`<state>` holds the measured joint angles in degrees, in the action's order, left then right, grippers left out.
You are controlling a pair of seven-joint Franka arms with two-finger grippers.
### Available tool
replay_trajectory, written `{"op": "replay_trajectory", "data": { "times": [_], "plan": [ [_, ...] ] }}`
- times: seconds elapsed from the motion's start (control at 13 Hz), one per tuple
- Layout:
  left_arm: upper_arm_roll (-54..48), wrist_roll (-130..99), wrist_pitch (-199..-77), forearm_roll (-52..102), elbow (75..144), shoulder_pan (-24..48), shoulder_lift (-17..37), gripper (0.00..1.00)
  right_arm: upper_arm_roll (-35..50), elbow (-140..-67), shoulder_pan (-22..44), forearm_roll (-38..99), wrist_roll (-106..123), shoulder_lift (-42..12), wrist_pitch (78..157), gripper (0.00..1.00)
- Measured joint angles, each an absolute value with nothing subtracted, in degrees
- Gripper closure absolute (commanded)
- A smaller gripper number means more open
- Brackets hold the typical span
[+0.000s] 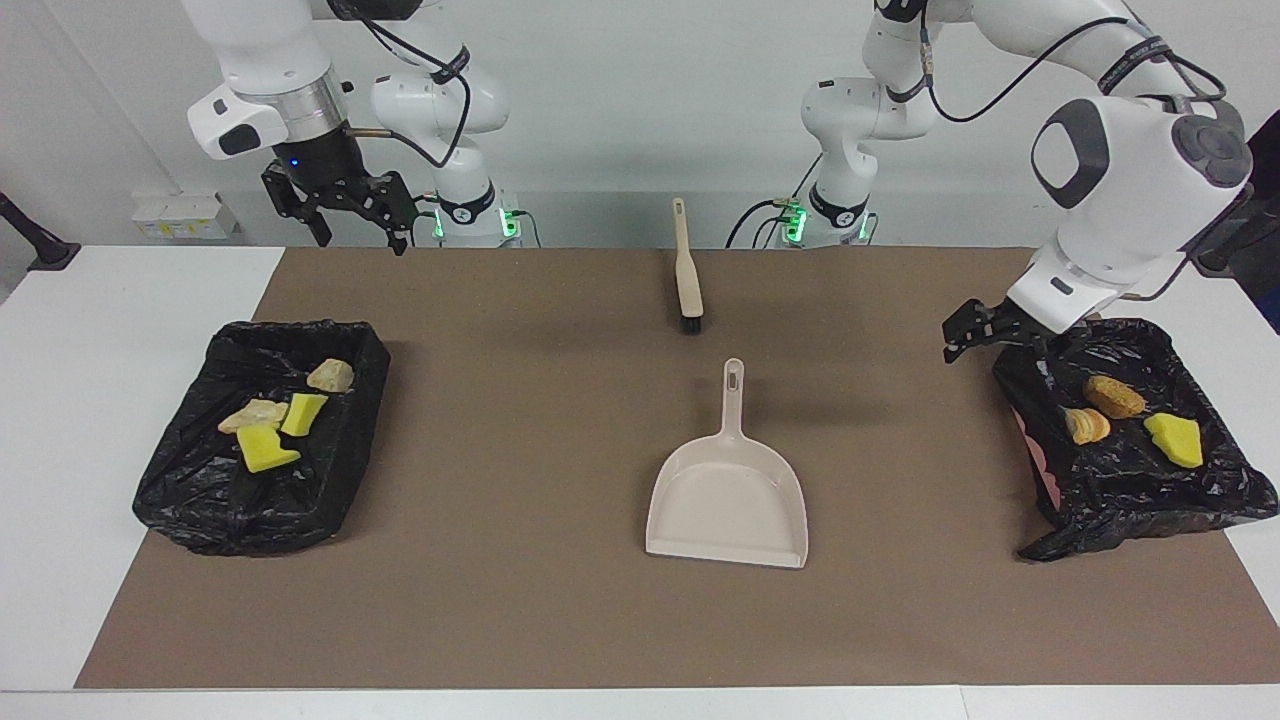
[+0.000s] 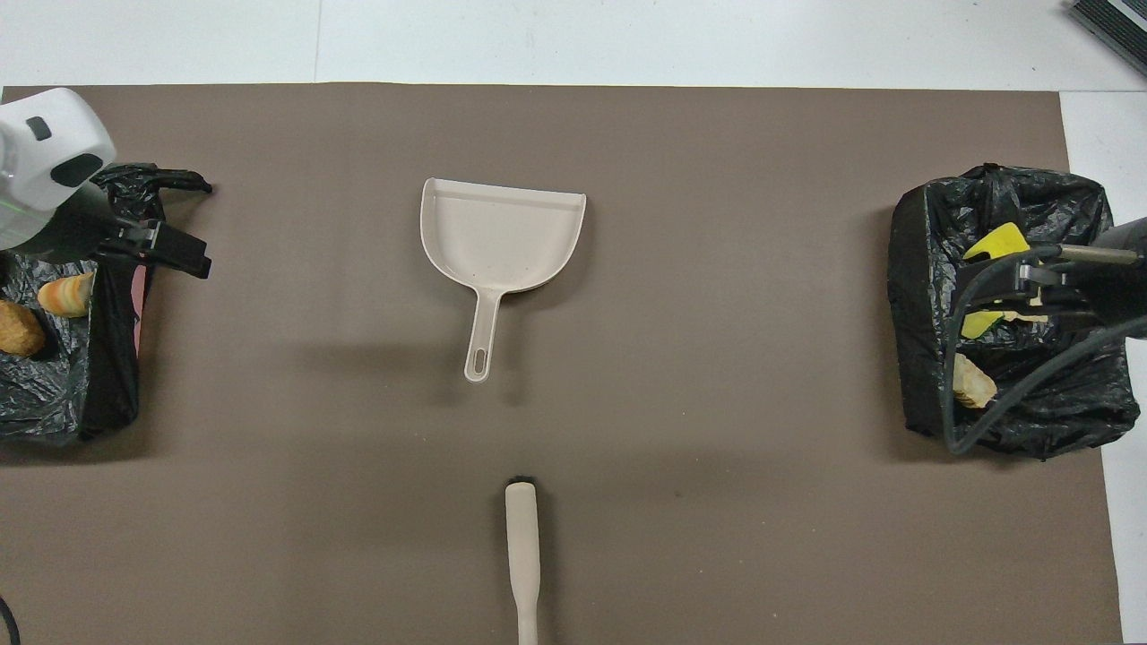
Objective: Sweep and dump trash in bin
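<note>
likely light and squashy, the trash [image 1: 265,448] already sits in both bins [image 1: 180,470], so pinch gently mid-lump; left gripper [image 1: 985,330] and right gripper [image 1: 345,205] fingers apart, empty.

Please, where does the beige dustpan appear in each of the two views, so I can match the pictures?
Facing view: the dustpan lies low in the middle of the picture, handle pointing up toward the robots.
Overhead view: the dustpan lies above the middle, handle pointing down toward the robots.
Shared landmark: the brush, nearer to the robots than the dustpan.
</note>
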<state>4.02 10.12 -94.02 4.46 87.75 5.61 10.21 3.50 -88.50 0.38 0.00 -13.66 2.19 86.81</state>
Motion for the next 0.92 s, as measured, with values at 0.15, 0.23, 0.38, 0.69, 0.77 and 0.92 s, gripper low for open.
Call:
{"op": "replay_trajectory", "data": {
  "times": [0.15,0.23,0.38,0.69,0.77,0.92],
  "plan": [
    [2.6,8.9,-90.8,1.3,86.2,5.8,7.4,0.00,3.5,-88.5,0.4,0.0,-13.7,2.2,86.8,0.00],
    [2.1,8.6,-89.7,0.7,86.2,5.9,5.5,0.00,3.5,-88.5,0.4,0.0,-13.7,2.2,86.8,0.00],
    [1.9,8.4,-88.2,0.4,87.5,6.0,2.1,0.00,3.5,-88.5,0.4,0.0,-13.7,2.2,86.8,0.00],
    [1.9,8.4,-89.3,0.3,92.5,6.0,-1.1,0.00,3.5,-88.5,0.4,0.0,-13.7,2.2,86.8,0.00],
    [1.9,8.4,-89.4,0.3,92.5,6.0,-1.1,0.00,3.5,-88.5,0.4,0.0,-13.7,2.2,86.8,0.00],
    [1.9,8.4,-89.5,0.3,92.5,6.0,-1.3,0.00,3.5,-88.5,0.4,0.0,-13.7,2.2,86.8,0.00]
  ]
}}
